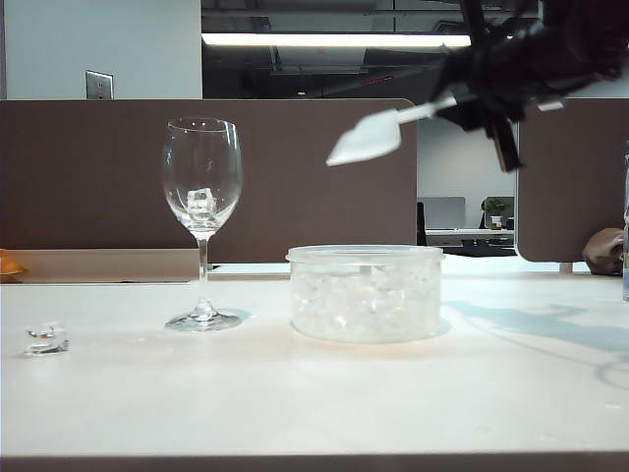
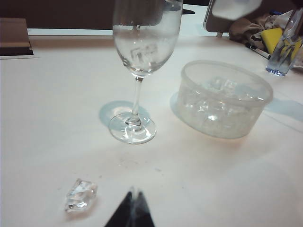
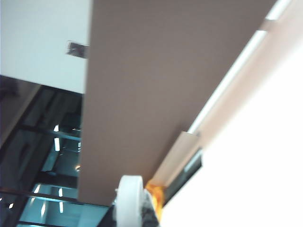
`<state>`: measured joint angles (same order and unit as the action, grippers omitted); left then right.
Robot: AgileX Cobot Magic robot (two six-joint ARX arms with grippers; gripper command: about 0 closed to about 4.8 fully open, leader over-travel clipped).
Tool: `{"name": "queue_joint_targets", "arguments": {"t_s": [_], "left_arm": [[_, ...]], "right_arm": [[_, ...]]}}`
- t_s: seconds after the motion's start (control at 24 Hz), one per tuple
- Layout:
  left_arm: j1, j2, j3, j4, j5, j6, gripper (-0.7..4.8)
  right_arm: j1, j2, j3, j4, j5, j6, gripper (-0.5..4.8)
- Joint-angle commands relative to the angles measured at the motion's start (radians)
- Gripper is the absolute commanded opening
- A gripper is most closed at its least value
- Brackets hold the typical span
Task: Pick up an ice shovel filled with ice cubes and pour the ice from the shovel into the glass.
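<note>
High above the tub (image 1: 365,292), the right end effector (image 1: 470,101) clamps the ice shovel (image 1: 366,139); left's shut, empty.

A round plastic tub (image 1: 365,292) stands on the white table (image 1: 295,403).

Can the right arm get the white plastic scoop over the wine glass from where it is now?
Probably yes. The right tool, shut on the white plastic scoop, hangs above the round plastic tub, higher than the tall clear wine glass's rim; nothing stands between.
</note>
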<state>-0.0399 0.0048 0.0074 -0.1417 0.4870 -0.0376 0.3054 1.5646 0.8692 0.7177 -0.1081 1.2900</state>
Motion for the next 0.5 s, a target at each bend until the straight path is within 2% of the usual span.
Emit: {"name": "queue_joint_targets", "arguments": {"t_s": [0.04,0.5], "left_arm": [[0.001,0.001,0.001,0.0,0.007,0.004,-0.05],[0.001,0.001,0.001,0.0,0.007,0.003,-0.05]], "right_arm": [[-0.005,-0.032,-0.072,0.021,-0.003,-0.011,-0.05],[-0.005,-0.036,-0.276,0.076,0.039,-0.016,-0.05]]}}
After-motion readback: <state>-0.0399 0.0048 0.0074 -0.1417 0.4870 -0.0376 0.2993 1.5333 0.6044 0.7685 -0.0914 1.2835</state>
